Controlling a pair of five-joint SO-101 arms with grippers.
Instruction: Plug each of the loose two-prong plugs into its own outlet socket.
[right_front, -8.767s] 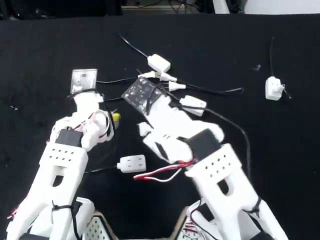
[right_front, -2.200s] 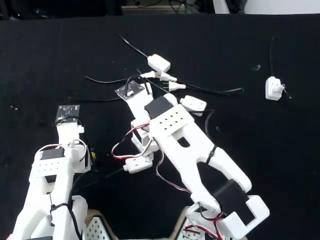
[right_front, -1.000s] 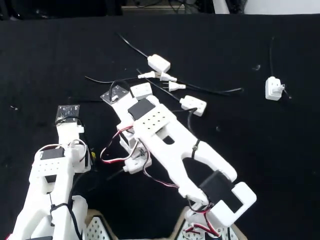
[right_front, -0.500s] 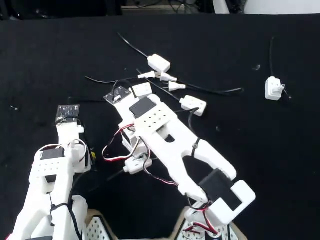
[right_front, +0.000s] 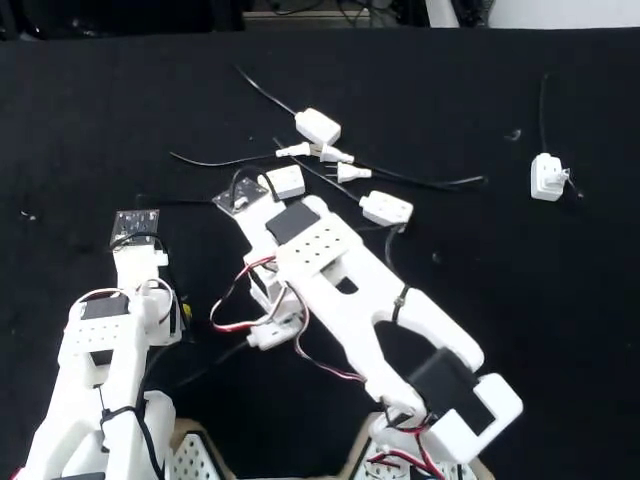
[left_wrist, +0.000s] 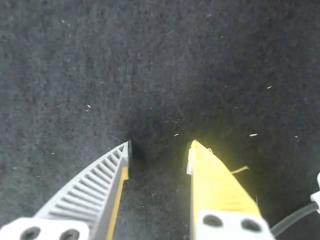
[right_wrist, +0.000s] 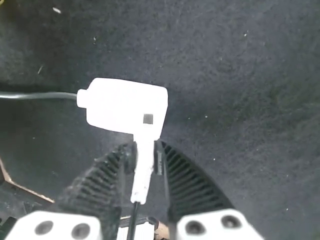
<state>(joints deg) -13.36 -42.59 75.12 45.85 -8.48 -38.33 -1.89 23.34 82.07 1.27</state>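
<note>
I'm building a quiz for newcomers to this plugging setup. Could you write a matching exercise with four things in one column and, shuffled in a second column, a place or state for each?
Things
1. left pincer
2. right pincer
3. near socket
4. far socket

Places or states
a. alone near the right side of the table
b. open above bare table
c. shut on a plug
d. touching the held plug's end, under the right arm

Pairs: 1-b; 2-c; 3-d; 4-a
</note>
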